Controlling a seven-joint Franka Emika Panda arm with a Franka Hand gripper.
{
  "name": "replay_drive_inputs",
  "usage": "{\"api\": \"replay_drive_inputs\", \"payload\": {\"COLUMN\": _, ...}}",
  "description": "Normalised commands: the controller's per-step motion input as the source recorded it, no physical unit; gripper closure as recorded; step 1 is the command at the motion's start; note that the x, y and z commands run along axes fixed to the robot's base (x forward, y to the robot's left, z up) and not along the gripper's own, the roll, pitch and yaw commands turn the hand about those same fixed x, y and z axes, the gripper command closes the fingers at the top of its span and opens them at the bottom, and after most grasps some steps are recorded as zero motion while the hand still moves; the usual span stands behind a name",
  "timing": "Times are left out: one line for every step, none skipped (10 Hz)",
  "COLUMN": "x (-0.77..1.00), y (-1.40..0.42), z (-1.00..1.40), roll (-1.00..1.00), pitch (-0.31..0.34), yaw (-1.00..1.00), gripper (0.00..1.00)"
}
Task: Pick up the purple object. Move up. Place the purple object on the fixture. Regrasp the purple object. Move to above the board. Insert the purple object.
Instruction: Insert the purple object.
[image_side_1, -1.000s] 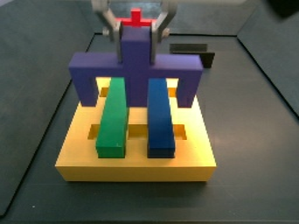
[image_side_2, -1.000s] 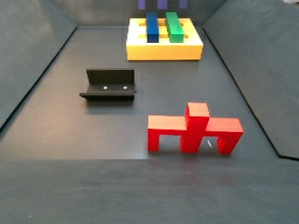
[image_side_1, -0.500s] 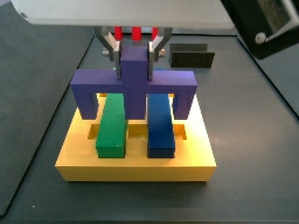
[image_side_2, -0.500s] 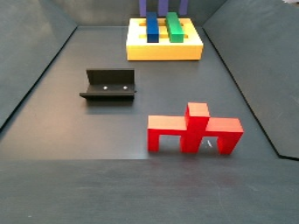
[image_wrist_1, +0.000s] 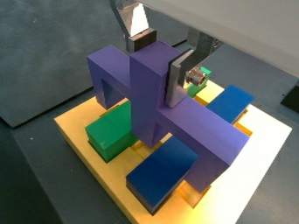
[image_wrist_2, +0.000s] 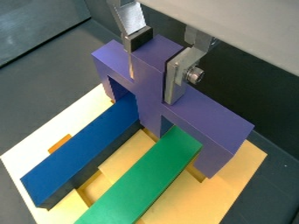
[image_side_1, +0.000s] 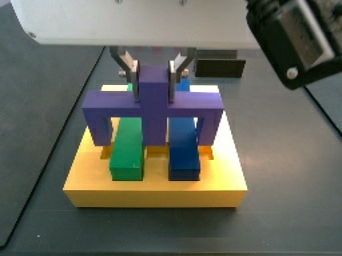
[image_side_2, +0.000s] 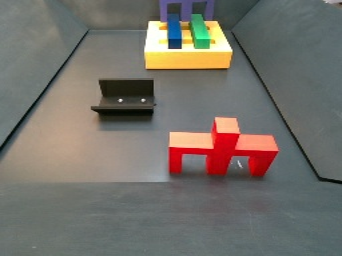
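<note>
Gripper (image_side_1: 155, 72) hangs directly over the yellow board (image_side_1: 156, 189), its two silver fingers (image_wrist_1: 187, 73) clamped on the upright central stem of the purple object (image_side_1: 155, 108); in both wrist views the dark pads press flat against opposite faces of that stem, so the jaws are pinching the piece rather than standing spread. Below the fingertips the purple object (image_wrist_1: 158, 105) forms a broad crossbar with legs reaching down on either side, and it straddles the two long blocks lying side by side under the gripper: the green block (image_side_1: 127, 151) and the blue block (image_side_1: 183, 152), both resting lengthwise on the board. In a side view the purple legs still hover a little above the board's top just outside these blocks, not yet seated in their slots. In a wrist view the green block (image_wrist_2: 146, 182) and blue block (image_wrist_2: 82, 154) run out from beneath the purple arch, parallel and just beside each other, with the yellow board (image_wrist_2: 41, 146) showing around them. Well away from the gripper, on the dark floor, the fixture (image_side_2: 126, 97) stands alone, and farther still a red object (image_side_2: 221, 148) of similar shape stands upright, apart from everything else.
</note>
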Motion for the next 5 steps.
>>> {"api": "replay_drive_inputs", "payload": {"x": 0.00, "y": -0.04, "z": -0.17, "roll": -0.07, "pitch": -0.009, "yaw": 0.04, "gripper": 1.00}}
{"api": "replay_drive_inputs", "payload": {"x": 0.00, "y": -0.03, "z": -0.18, "roll": -0.05, "pitch": -0.004, "yaw": 0.03, "gripper": 1.00}}
{"api": "replay_drive_inputs", "payload": {"x": -0.02, "y": -0.01, "z": -0.23, "roll": -0.03, "pitch": -0.007, "yaw": 0.05, "gripper": 1.00}}
{"api": "replay_drive_inputs", "payload": {"x": 0.00, "y": -0.03, "z": -0.24, "roll": -0.03, "pitch": -0.007, "yaw": 0.05, "gripper": 1.00}}
{"api": "replay_drive_inputs", "payload": {"x": 0.00, "y": -0.04, "z": -0.24, "roll": -0.05, "pitch": -0.011, "yaw": 0.03, "gripper": 1.00}}
